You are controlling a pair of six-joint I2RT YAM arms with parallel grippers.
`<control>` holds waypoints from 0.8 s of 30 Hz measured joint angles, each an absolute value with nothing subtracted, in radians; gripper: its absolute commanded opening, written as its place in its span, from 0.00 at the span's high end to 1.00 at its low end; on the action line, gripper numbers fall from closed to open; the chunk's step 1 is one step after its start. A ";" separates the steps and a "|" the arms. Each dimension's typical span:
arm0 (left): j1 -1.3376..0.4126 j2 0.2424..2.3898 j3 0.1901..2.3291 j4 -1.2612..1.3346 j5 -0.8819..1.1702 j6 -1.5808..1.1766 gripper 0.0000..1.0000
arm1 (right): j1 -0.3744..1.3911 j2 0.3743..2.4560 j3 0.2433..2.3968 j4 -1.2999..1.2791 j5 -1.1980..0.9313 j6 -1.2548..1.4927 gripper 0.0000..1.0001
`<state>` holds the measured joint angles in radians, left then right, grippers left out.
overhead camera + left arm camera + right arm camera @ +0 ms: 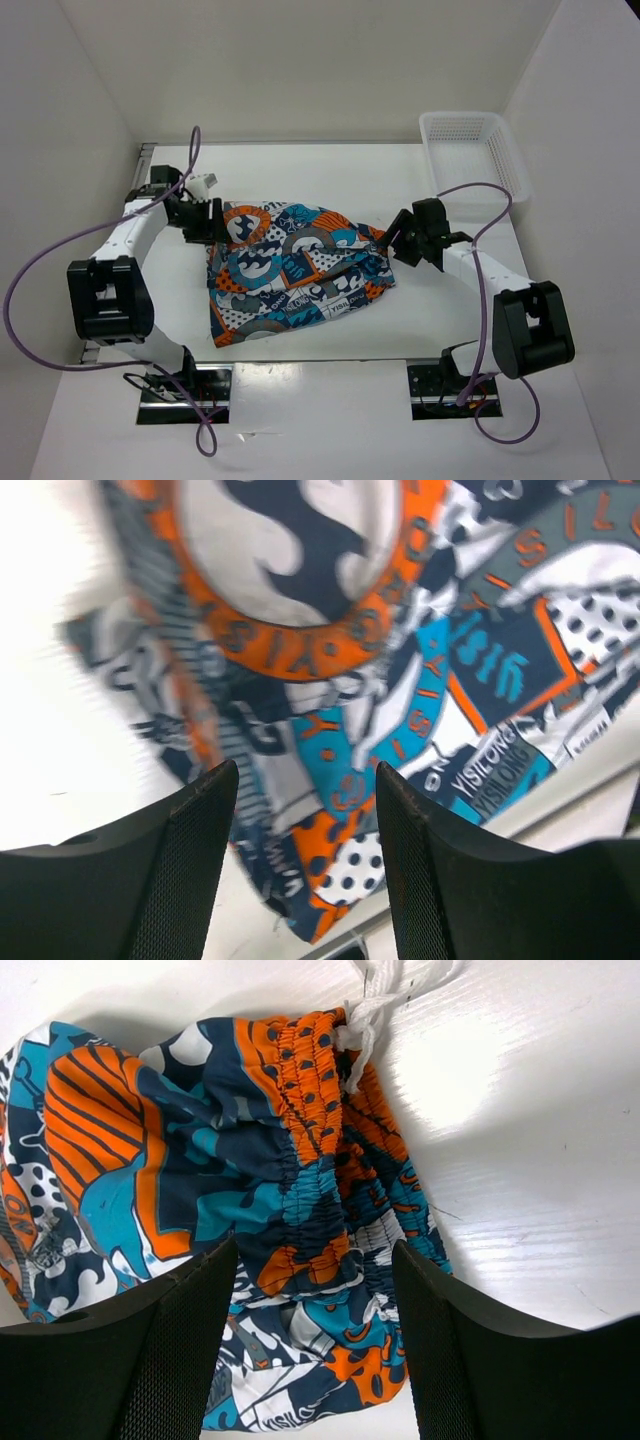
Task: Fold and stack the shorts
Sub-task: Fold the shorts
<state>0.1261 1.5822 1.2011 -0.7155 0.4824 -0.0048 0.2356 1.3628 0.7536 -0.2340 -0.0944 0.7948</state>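
Note:
The patchwork shorts (290, 268) lie crumpled in the middle of the white table. My left gripper (207, 222) is open at their far left corner; in the left wrist view (305, 810) the printed cloth (330, 660) lies under and beyond the open fingers, not gripped. My right gripper (403, 243) is open at the right end; in the right wrist view (315, 1290) the gathered orange and blue waistband (310, 1170) lies between the spread fingers, with the white drawstring (370, 1005) beyond it.
A white mesh plastic basket (470, 150) stands at the far right corner of the table. White walls close in the table (330, 170) at the back and sides. Purple cables loop from both arms.

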 measured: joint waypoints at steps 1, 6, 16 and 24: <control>0.110 1.586 1.201 -0.722 0.488 -0.005 0.35 | 0.236 1.365 0.754 -0.234 -0.094 0.794 0.32; 0.012 1.643 1.192 -0.732 0.512 -0.004 0.35 | 0.236 1.402 0.754 -0.233 -0.109 0.786 0.32; 0.055 1.721 1.127 -0.695 0.490 -0.005 0.34 | 0.236 1.416 0.754 -0.228 -0.177 0.788 0.32; 0.055 1.789 1.119 -0.650 0.472 -0.005 0.34 | 0.236 1.433 0.754 -0.188 -0.228 0.799 0.43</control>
<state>0.0547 1.7889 1.1187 -0.6498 0.4725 -0.0048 0.2356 1.4334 0.7536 -0.1883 -0.2276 0.7994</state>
